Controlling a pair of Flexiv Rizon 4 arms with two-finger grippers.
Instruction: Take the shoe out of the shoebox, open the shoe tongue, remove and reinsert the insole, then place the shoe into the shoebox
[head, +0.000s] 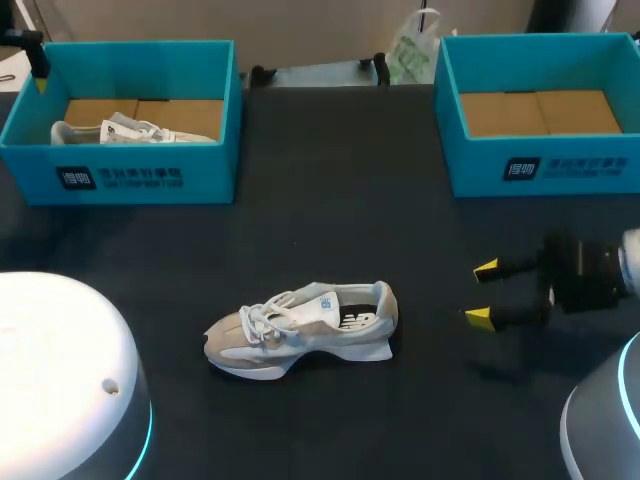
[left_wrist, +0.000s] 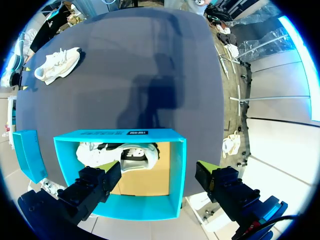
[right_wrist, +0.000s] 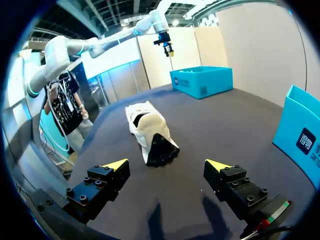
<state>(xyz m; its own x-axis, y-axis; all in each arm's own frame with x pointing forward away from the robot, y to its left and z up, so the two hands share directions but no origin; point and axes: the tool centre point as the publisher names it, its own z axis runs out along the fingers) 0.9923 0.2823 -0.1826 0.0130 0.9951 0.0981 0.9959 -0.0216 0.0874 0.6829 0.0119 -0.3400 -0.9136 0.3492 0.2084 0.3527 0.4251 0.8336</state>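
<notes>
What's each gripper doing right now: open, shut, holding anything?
Left gripper: open, empty, over the teal cardboard shoebox.
Right gripper: open, empty, near the grey-and-white sneaker.

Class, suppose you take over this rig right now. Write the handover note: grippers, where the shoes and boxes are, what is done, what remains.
The left gripper is open and empty, hanging over the left shoebox, which holds a second shoe.
The right gripper is open and empty; the heel of the loose shoe is ahead of it, apart.
The loose shoe stands on its sole on the table, between the boxes; the right shoebox shows no shoe.
Done: one shoe is out of a box. Tongue and insole steps: cannot tell.
Left: probably tongue, insole, then boxing the shoe.
</notes>
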